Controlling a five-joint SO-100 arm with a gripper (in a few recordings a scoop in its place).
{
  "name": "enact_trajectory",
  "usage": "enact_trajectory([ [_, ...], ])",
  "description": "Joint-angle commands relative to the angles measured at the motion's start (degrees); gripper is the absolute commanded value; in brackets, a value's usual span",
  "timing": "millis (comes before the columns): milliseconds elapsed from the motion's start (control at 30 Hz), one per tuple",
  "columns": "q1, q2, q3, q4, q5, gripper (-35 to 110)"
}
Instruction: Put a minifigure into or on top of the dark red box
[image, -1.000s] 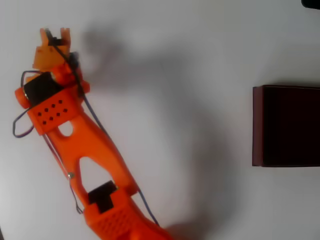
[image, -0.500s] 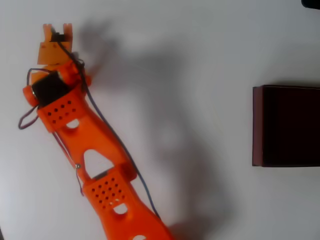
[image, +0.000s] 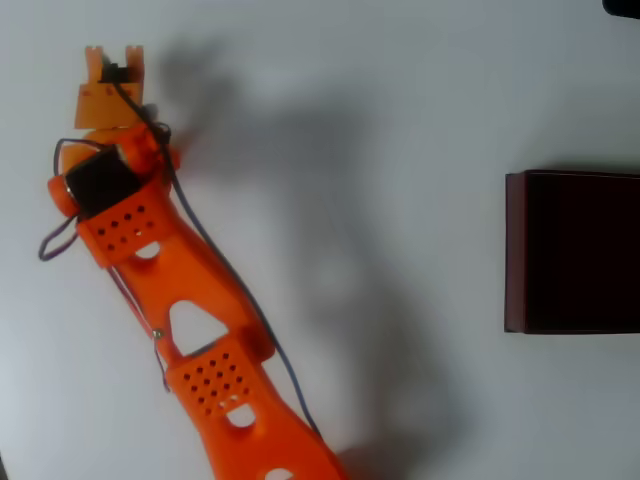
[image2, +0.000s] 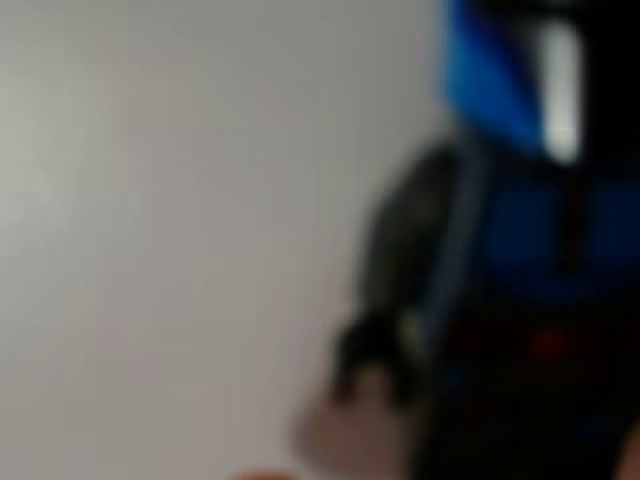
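White table (image: 400, 80), blurred minifigure (image2: 520, 250) close before end effector (image: 112, 68).

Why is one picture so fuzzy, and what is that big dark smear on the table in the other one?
In the wrist view the minifigure sits too close to the lens, so it blurs into blue and black patches. In the overhead view the smear is the orange arm's soft shadow across the white table; the dark red box stays sharp.

White table (image: 400, 80), dark red box (image: 515, 250) at right edge
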Motion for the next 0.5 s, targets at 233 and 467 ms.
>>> enact_trajectory([
  [233,-0.70,-0.79,-2.64,0.35,-1.05,23],
  [467,-1.32,-2.37,-2.64,-2.02,-1.23,18],
])
